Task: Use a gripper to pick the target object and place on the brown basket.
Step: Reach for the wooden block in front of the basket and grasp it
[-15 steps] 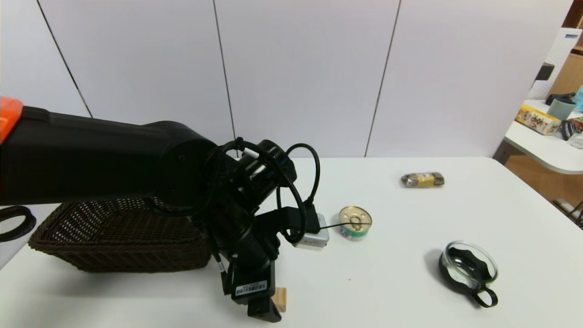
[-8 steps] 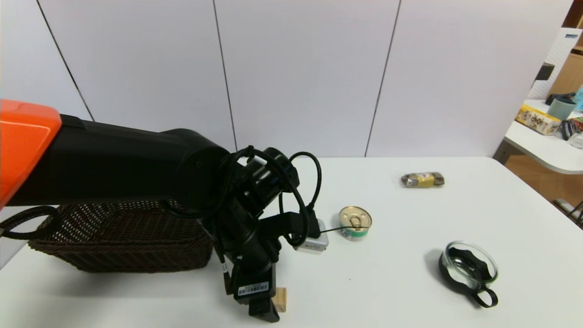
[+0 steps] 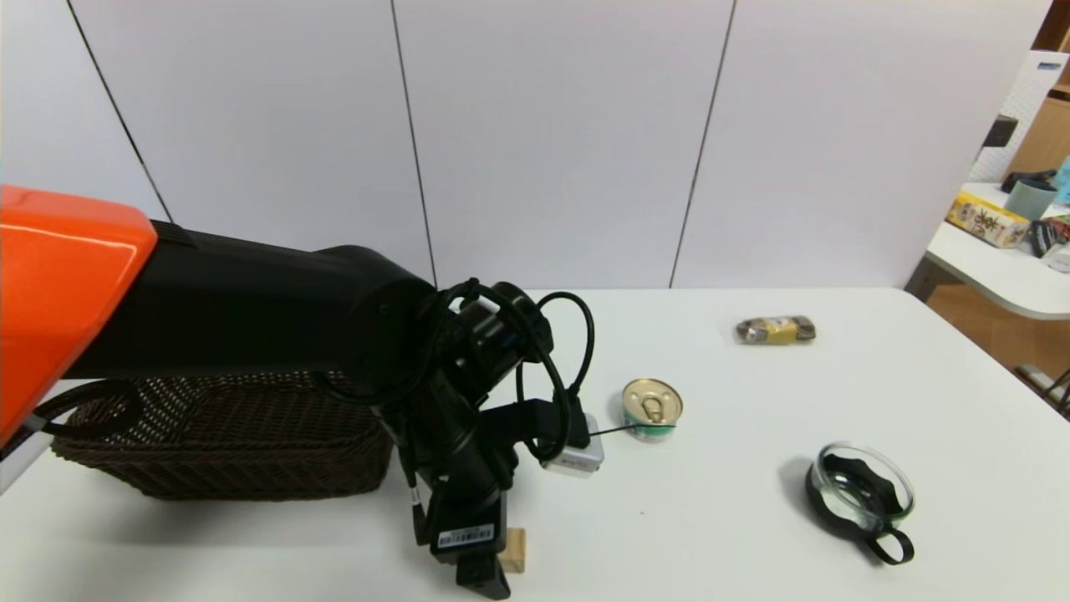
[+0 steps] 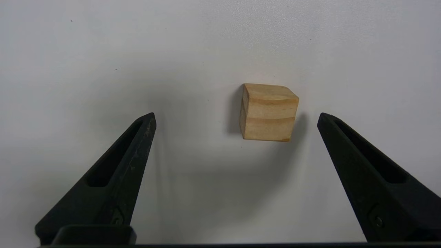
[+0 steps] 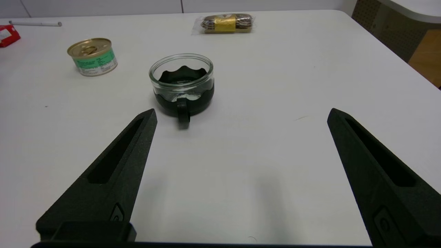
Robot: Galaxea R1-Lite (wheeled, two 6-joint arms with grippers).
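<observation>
The light-tan wooden cube (image 3: 513,550) lies on the white table near its front edge, half hidden behind my left gripper (image 3: 483,577). In the left wrist view the cube (image 4: 268,113) sits on the table between and just beyond the tips of the left gripper (image 4: 236,119), nearer one finger; the jaws are wide open and touch nothing. The brown wicker basket (image 3: 209,443) stands at the left, partly hidden by the left arm. My right gripper (image 5: 241,115) is open and empty over bare table; it does not show in the head view.
A gold-lidded tin can (image 3: 651,409) stands right of the left arm. A glass cup with a black holder (image 3: 861,497) is at the right front. A wrapped snack (image 3: 776,329) lies farther back. A red packet (image 5: 7,34) shows at the edge of the right wrist view.
The left arm has lowered a little, bringing the gripper down beside the cube. The cube, can and cup have not moved.
</observation>
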